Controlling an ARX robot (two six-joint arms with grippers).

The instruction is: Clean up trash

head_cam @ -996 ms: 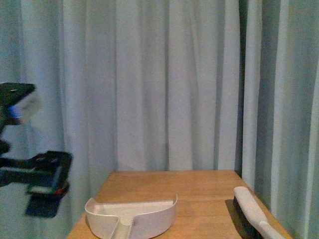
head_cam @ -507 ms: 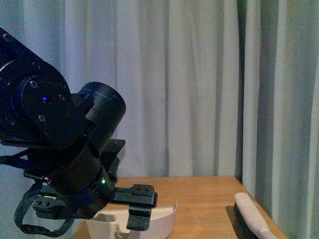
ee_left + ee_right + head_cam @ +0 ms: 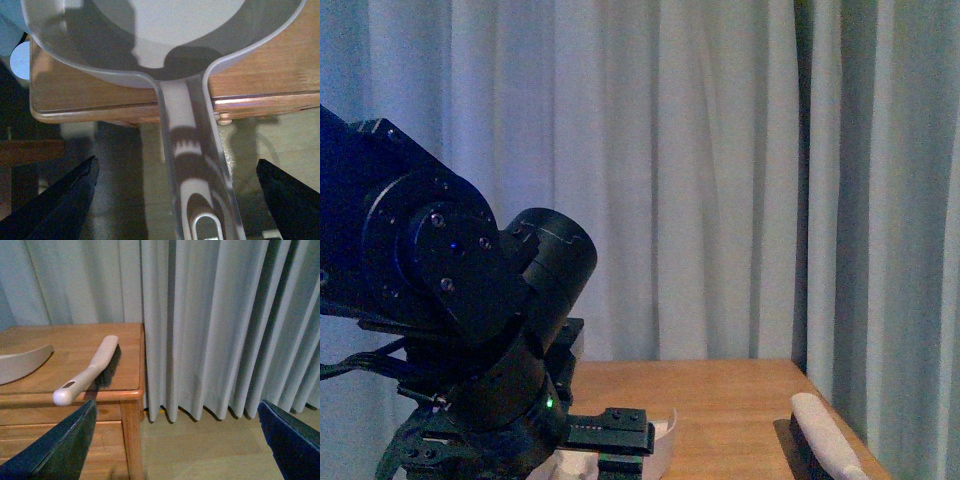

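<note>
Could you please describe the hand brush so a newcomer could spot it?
On the wooden table, look along the edge nearest the grey curtain. There lies a beige plastic hand brush with dark bristles, slim and straight, unlike the wide rounded beige dustpan.

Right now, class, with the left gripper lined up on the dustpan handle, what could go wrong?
The dustpan handle overhangs the table edge; a nudge from the open left gripper could tip it off. The brush lies along the table's side edge, handle overhanging, so a knock may drop it.
</note>
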